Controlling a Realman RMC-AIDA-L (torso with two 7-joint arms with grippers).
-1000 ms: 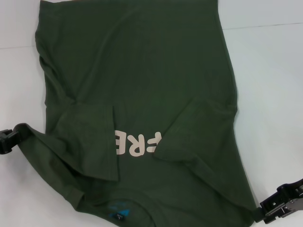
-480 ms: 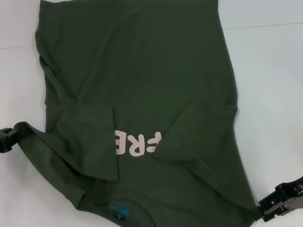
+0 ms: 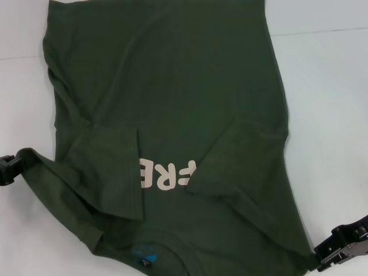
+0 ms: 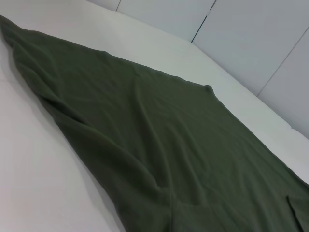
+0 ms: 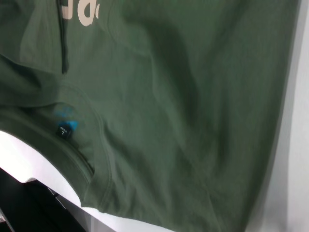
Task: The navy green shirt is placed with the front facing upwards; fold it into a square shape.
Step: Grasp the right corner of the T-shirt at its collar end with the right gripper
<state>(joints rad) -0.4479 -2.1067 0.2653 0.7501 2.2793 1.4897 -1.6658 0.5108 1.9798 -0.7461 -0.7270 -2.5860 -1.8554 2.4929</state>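
Note:
The navy green shirt [image 3: 172,86] lies front up on the white table, both sleeves folded in over the chest. Part of the pale lettering [image 3: 167,175] shows between them, and the blue neck label [image 3: 144,259] is near the front edge. My left gripper [image 3: 12,168] is at the left edge, shut on the shoulder corner, which is pulled to a point. My right gripper [image 3: 322,259] is at the front right, shut on the other shoulder corner. The left wrist view shows plain shirt cloth [image 4: 169,145]. The right wrist view shows the shirt [image 5: 183,96], its collar and label [image 5: 65,128].
The white table [image 3: 328,86] shows bare to the right and left of the shirt. The shirt's hem runs out of the head view at the top. A dark edge below the table shows in the right wrist view [image 5: 29,203].
My right gripper has hardly moved. My left gripper has hardly moved. The shirt body has hardly moved.

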